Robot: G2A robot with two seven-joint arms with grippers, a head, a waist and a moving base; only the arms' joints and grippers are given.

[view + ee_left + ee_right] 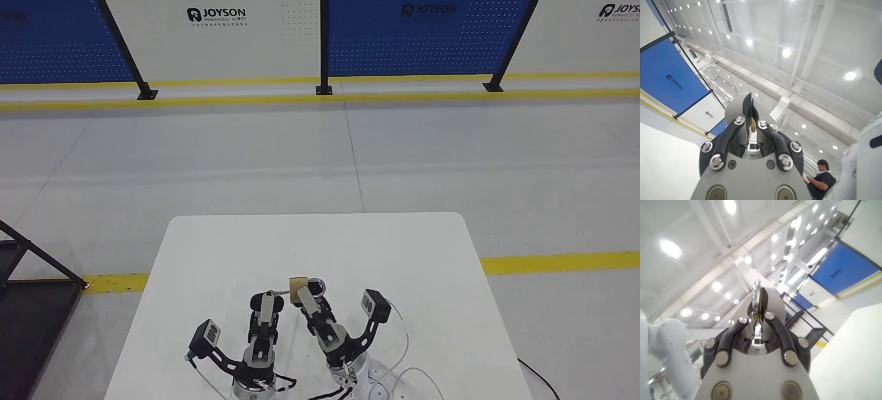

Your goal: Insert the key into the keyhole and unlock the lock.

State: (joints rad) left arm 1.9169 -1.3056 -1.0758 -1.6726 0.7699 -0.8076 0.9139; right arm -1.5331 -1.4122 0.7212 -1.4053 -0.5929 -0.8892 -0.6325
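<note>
Brass body and silvery shackle: the lock [298,284], pinched at the tip of the right gripper [311,297] over the white table [400,250], toward its near edge. From the right wrist, the same lock [756,302] edge-on, silvery above and brass at the base, clamped between fingers drawn narrow around it. Just beside it and not touching, the left gripper [268,300], squeezed almost flat on a small brass piece sunk deep between the dark pads [747,106], taken here for the key [752,124]; its silvery blade sticking out sideways toward the lock. Both grippers angled upward. Judged from this: pick-up done on both sides, each part in its own grip; insertion not yet begun, with a visible gap between left gripper and lock. Cannot tell the facing of the keyhole, nor the shackle latched or sprung. Left to do: line up the key's tip, already at the lock, push home, turn to release the shackle. Probably the delicate part: so thin a key blade to work with, and a lock free to twist in a pinch grip
</note>
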